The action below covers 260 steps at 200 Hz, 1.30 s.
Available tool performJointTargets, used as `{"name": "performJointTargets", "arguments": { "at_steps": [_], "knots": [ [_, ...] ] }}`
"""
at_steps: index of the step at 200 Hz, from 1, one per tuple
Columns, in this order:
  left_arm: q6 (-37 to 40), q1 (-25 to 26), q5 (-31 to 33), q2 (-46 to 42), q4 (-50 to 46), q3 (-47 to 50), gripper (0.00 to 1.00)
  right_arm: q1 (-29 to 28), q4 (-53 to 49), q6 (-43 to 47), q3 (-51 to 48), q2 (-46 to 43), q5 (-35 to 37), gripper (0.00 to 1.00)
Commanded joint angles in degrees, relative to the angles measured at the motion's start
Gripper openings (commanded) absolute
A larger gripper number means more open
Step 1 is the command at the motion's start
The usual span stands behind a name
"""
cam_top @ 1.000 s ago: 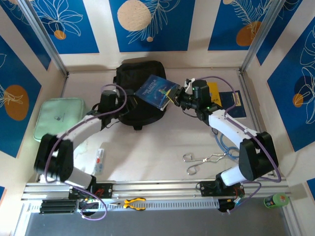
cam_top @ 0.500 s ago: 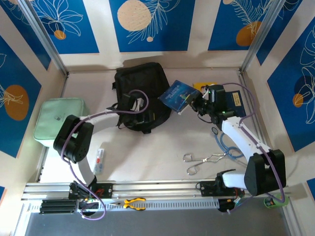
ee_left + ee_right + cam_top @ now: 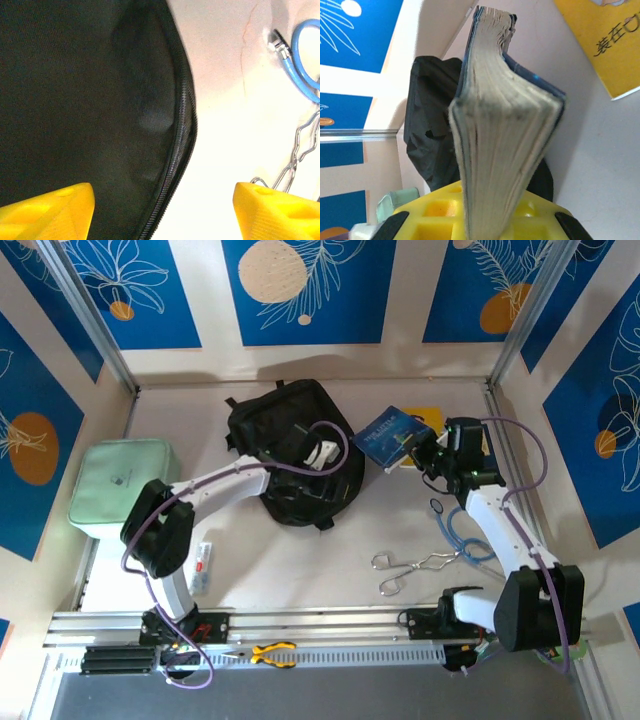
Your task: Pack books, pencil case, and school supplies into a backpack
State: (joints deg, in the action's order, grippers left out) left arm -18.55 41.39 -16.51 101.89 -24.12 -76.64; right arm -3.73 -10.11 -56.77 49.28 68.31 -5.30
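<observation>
Pale worktop (image 3: 300, 550), blue-panelled walls (image 3: 150, 290). Large black soft fabric backpack (image 3: 290, 455) lies far-centre. My right gripper (image 3: 425, 452) pinches blue illustrated paperback (image 3: 392, 435) beside backpack's right edge, I judge ready for insertion. Left gripper (image 3: 322, 453) spread above zip (image 3: 177, 165), probably to open it.

Mostly hidden behind the blue book (image 3: 393, 436) from above: the yellow book (image 3: 425, 416). Cut off by the left wrist view's edges: backpack (image 3: 75, 100), blue cable (image 3: 293, 62), metal tongs (image 3: 296, 150). Blue book's title too small to read from above.
</observation>
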Motion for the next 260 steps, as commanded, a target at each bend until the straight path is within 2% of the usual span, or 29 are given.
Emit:
{"name": "performJointTargets", "arguments": {
  "at_steps": [1, 25, 54, 131, 187, 209, 246, 260],
  "knots": [
    [11.4, -0.2, 0.0, 3.0, -9.2, -4.9, 0.69, 1.8, 0.8, 1.2, -1.0, -3.3, -0.1, 0.02],
    [15.4, 0.0, -3.5, 7.7, -10.7, -10.7, 0.61, 3.7, 0.2, 1.0, -2.5, -5.1, -0.4, 0.02],
    [15.9, 1.0, -6.8, 13.1, -11.2, -16.4, 0.54, 5.5, -1.0, 1.6, -3.1, -6.2, -1.3, 0.02],
    [13.7, 1.4, -4.3, 18.4, -11.9, -21.6, 0.32, 7.7, -1.4, 1.3, -5.0, -7.0, -2.6, 0.02],
    [12.6, 1.4, -6.2, 18.8, -11.6, -22.1, 0.29, 7.7, -0.8, 0.6, -5.8, -6.9, -3.4, 0.02],
    [12.5, 1.4, -5.5, 19.6, -11.6, -22.6, 0.24, 7.7, -1.1, 0.7, -5.7, -7.0, -3.7, 0.01],
    [12.8, 1.4, -4.4, 21.5, -14.2, -24.5, 0.24, 7.6, -1.5, 0.7, -5.9, -7.4, -3.5, 0.01],
    [13.0, 1.4, -4.3, 21.5, -14.5, -24.7, 0.19, 7.7, -1.5, 0.6, -5.9, -7.5, -3.5, 0.01]
  ]
}}
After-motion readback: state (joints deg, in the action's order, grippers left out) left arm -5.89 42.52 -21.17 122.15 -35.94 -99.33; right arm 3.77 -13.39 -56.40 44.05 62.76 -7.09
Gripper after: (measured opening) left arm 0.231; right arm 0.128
